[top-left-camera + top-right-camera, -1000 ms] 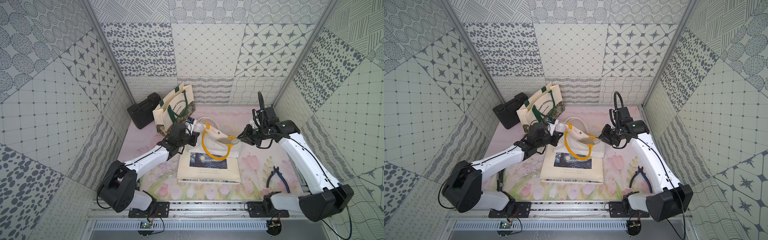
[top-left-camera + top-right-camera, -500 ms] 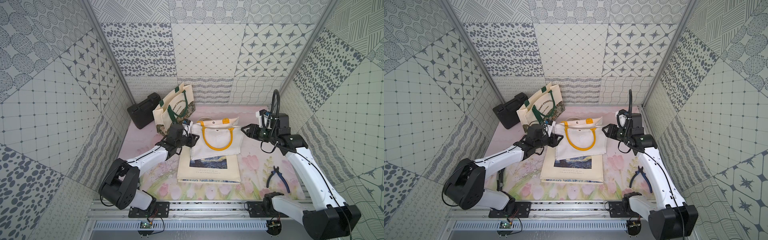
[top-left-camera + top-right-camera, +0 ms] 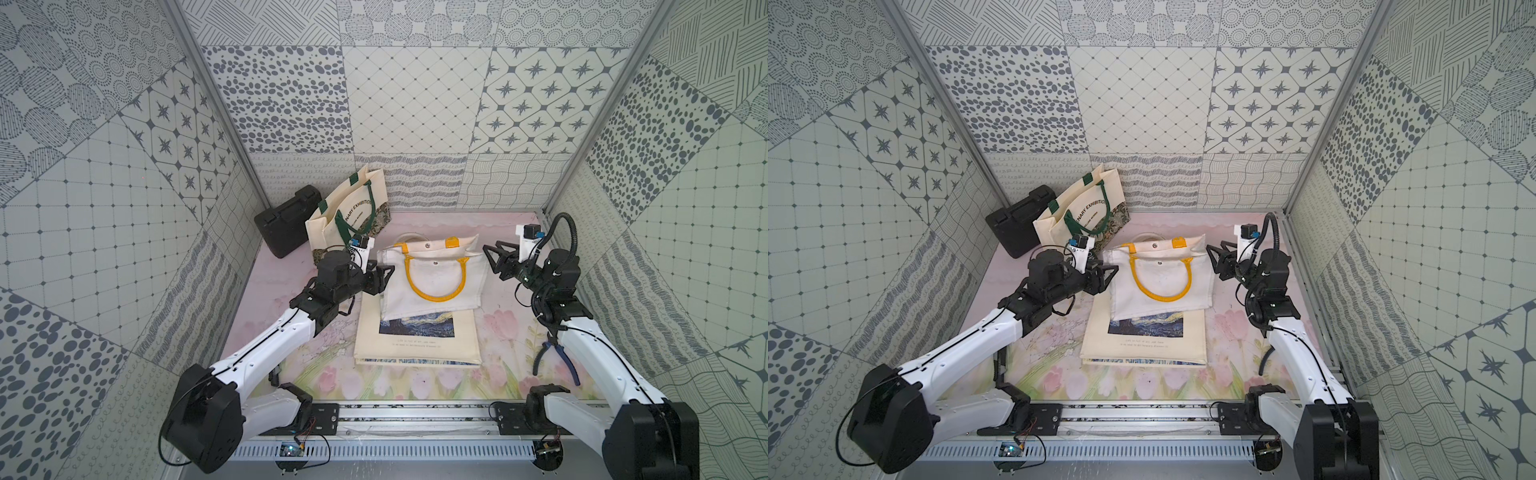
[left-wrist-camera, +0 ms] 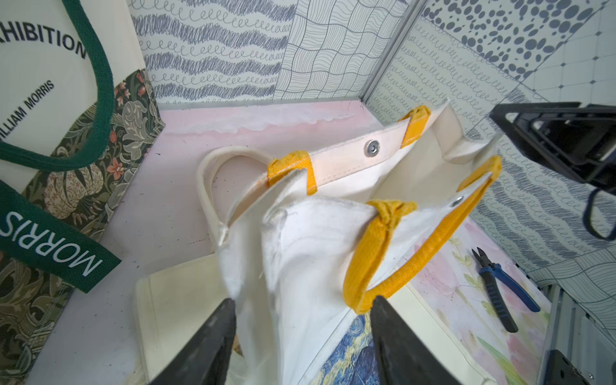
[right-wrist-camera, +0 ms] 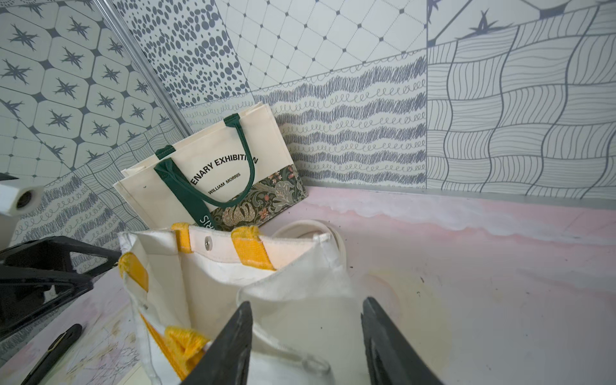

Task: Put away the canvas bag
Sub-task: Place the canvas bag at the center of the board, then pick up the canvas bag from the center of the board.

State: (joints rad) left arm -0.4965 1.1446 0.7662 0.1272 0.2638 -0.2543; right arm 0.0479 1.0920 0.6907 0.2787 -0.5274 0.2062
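Left wrist view: left hand [image 4: 303, 300] wide astride an edge of the bag [image 4: 316, 240], right hand [image 5: 306, 301] wide opposite, neither gripping, so the bag rests on the tote [image 4: 173, 300], seemingly stowed.

Lab enclosure, patterned walls [image 3: 415, 104]

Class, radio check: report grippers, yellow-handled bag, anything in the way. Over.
Left gripper open, right gripper open, one at each side of the bag. Bag lies on a folded tote, unheld. Pliers far right, not blocking.
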